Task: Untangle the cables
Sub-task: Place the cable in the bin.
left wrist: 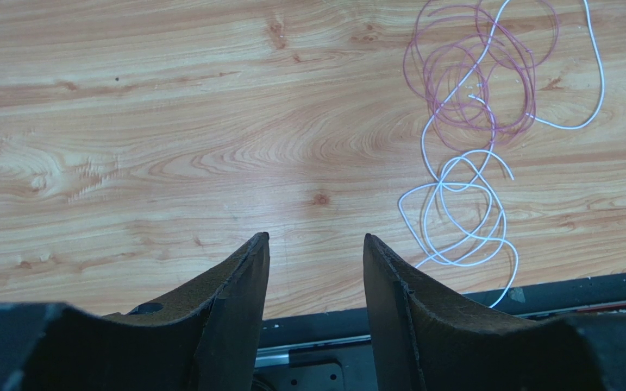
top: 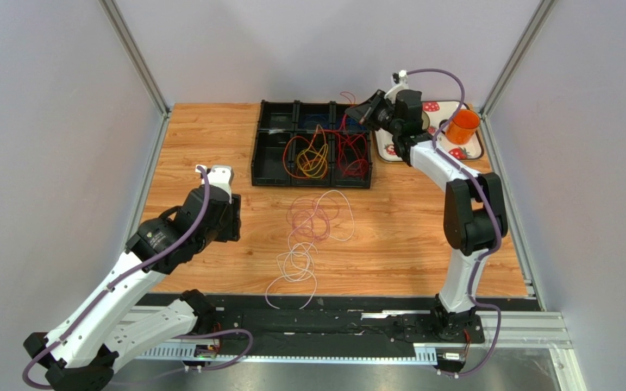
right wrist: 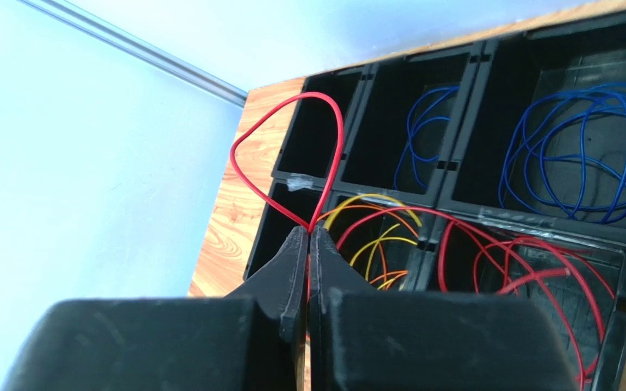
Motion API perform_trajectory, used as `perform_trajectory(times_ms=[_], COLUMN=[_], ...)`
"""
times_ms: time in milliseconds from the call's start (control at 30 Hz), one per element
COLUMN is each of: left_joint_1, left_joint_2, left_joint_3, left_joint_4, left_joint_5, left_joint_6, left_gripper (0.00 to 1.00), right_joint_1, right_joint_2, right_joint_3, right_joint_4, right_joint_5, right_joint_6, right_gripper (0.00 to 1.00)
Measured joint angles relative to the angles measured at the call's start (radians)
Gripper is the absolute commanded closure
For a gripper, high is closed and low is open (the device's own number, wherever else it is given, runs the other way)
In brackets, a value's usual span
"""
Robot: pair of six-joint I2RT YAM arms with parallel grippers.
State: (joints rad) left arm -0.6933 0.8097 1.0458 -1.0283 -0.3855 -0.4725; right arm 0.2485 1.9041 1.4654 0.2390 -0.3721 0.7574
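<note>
A tangle of purple cable [top: 312, 216] and white cable [top: 296, 265] lies on the wood table in front of the black tray [top: 261, 155]; both also show in the left wrist view, purple [left wrist: 471, 73] above white [left wrist: 459, 216]. The tray holds orange and yellow cables [top: 310, 156], red cables [top: 355, 155] and blue cables [right wrist: 577, 155]. My right gripper [top: 364, 110] hovers over the tray's far right, shut [right wrist: 308, 232] on a loop of red cable [right wrist: 292, 155]. My left gripper [left wrist: 315, 244] is open and empty over bare wood, left of the tangle.
A white patterned tray [top: 435, 130] with an orange cup [top: 461, 126] stands at the back right. Grey walls enclose the table. A black rail [top: 333, 322] runs along the near edge.
</note>
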Motion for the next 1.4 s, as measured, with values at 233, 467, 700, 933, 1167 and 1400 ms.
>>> perform_trajectory(times_ms=[233,467,700,933,1167,1400], left_joint_1=[0.0,0.0,0.0,0.0,0.0,0.0], left_joint_2=[0.0,0.011,0.017,0.017,0.017,0.017], left_joint_3=[0.0,0.0,0.0,0.0,0.0,0.0], left_joint_4=[0.0,0.0,0.0,0.0,0.0,0.0], left_joint_5=[-0.002,-0.006,-0.008,-0.01,-0.014,-0.014], left_joint_6=[0.0,0.0,0.0,-0.001,-0.001,-0.001], left_gripper=[0.45,0.45,0.45,0.46,0.46,0.46], right_joint_1=[-0.058,-0.106,-0.117,-0.071,0.017,0.037], right_joint_2=[0.083,0.014,-0.024,-0.024,-0.008,0.047], right_joint_3=[-0.017,-0.13,-0.177,-0.151,-0.071,-0.011], right_joint_4=[0.026,-0.066,-0.157,-0.269,-0.365,-0.455], right_joint_5=[-0.075,0.007,0.087,0.146,0.214,0.262], right_joint_6=[0.033,-0.052,-0.143,-0.249,-0.343,-0.393], right_gripper=[1.0,1.0,1.0,1.0,1.0,0.97])
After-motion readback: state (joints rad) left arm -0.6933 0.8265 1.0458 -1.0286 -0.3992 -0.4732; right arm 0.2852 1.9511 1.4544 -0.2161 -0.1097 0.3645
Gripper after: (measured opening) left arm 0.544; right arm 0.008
